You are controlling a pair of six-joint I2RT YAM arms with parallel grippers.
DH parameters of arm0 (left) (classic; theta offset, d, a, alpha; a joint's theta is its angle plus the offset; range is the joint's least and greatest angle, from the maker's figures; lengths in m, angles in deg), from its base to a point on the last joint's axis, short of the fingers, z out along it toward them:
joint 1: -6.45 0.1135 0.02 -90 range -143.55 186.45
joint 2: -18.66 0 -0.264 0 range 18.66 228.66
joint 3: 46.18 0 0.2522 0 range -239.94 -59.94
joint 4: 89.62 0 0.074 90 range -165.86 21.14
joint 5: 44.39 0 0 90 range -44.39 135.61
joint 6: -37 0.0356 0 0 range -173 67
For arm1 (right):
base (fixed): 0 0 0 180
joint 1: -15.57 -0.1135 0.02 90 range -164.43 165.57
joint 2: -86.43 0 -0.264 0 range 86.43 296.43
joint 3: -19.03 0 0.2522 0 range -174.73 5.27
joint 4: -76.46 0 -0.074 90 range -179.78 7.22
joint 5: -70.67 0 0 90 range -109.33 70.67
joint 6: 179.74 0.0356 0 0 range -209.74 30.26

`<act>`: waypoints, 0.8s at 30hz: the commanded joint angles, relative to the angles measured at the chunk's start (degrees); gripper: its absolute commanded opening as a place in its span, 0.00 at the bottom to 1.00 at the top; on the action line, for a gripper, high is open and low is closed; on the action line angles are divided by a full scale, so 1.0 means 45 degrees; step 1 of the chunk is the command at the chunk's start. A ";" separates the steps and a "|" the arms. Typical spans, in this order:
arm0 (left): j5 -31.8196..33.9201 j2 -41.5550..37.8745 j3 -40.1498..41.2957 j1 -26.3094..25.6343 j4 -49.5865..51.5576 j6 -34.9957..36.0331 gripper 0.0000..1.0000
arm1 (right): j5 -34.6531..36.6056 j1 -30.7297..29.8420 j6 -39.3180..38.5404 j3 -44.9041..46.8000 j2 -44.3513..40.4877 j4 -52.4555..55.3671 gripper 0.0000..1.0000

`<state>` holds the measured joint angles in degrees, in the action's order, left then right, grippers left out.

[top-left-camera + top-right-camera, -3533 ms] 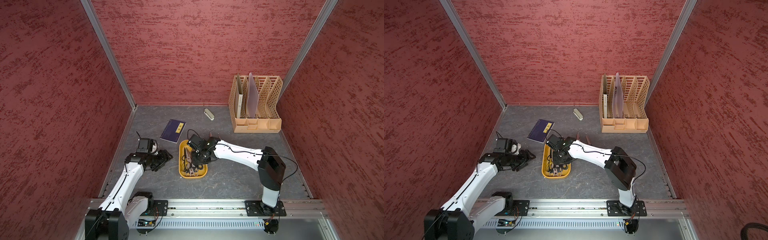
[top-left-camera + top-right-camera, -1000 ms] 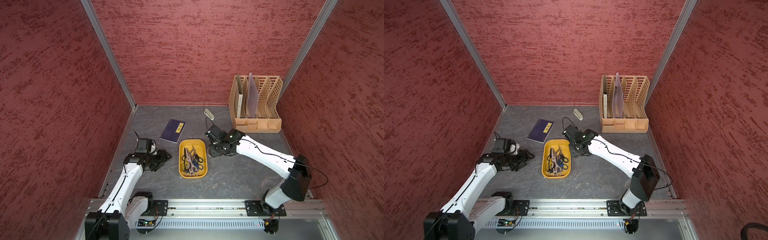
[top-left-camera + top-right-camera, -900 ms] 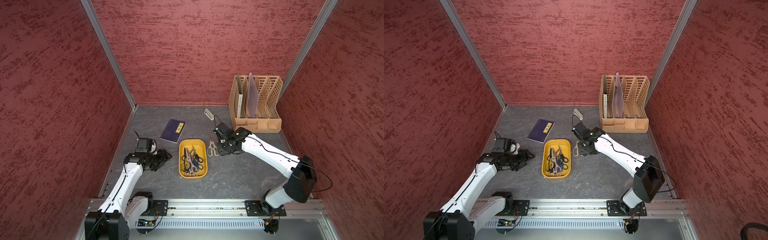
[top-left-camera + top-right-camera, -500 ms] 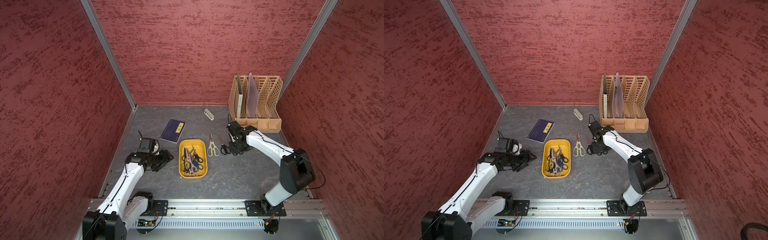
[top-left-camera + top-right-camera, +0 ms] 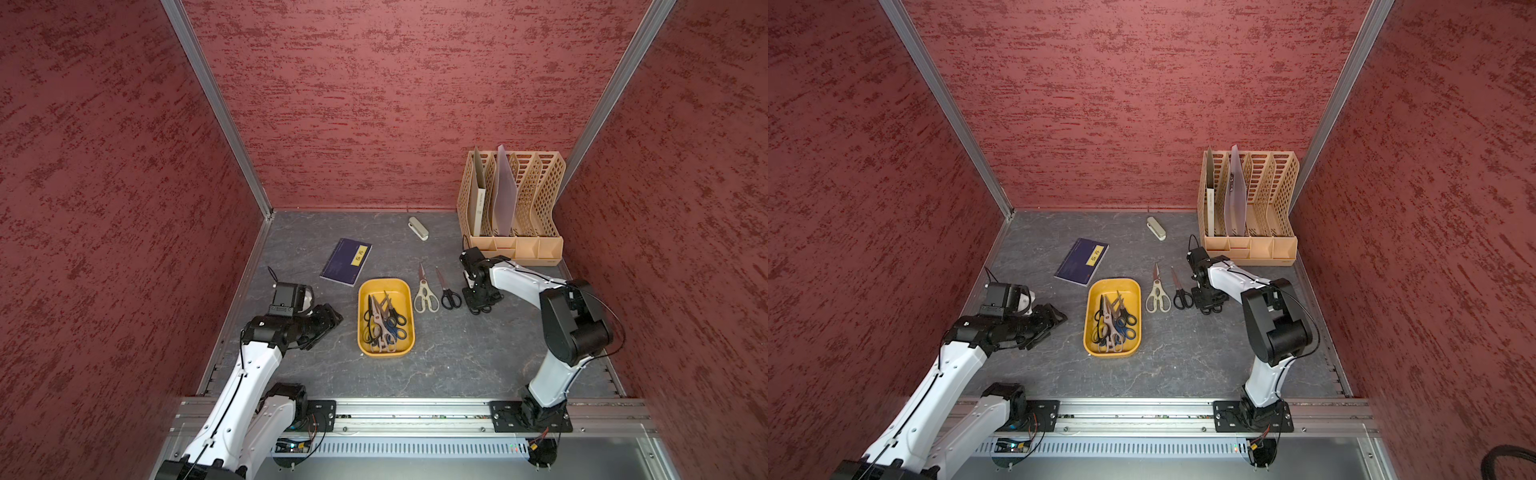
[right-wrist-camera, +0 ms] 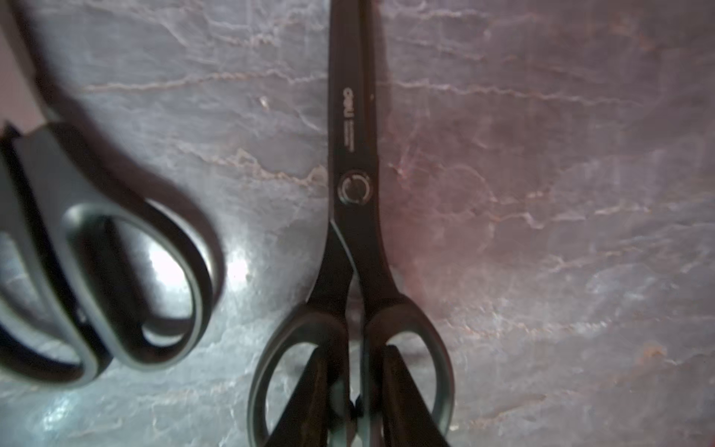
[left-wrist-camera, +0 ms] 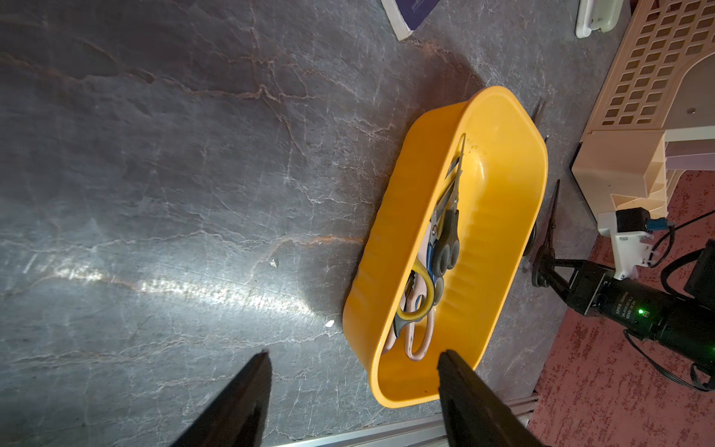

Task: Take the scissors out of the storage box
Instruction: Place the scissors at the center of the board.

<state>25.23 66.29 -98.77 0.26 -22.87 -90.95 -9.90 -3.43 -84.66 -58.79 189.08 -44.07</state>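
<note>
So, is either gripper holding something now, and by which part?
The right gripper holds black scissors by the handle, its fingers inside the two loops, pinching the bars between them. The left gripper is open and empty.

The black scissors [image 6: 354, 185] carry "deli" on the blade.

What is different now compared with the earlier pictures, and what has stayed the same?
The right gripper left the storage box and moved to the table beside it. Cream-handled scissors and black-handled scissors now lie there; the gripper is shut on a third black pair next to them. The left gripper, notebook and stapler stayed in place.
</note>
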 commanded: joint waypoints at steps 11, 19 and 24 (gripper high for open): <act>0.0291 0.0103 -0.0083 -0.0075 0.0139 -0.0020 0.72 | 0.0025 0.0144 0.0367 -0.0012 -0.0432 -0.0269 0.36; 0.0072 0.0304 0.0293 -0.0074 -0.0506 0.0012 0.72 | -0.2327 0.0005 0.3007 -0.0996 -0.2273 0.1413 0.38; -0.0246 0.0705 0.0764 -0.0083 -0.1338 -0.0072 0.72 | -0.4425 -0.1235 0.5793 -0.0424 -0.4186 0.0566 0.38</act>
<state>25.67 68.85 -96.47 0.26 -25.79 -91.13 -21.75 -5.68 -68.15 -61.39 173.95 -40.66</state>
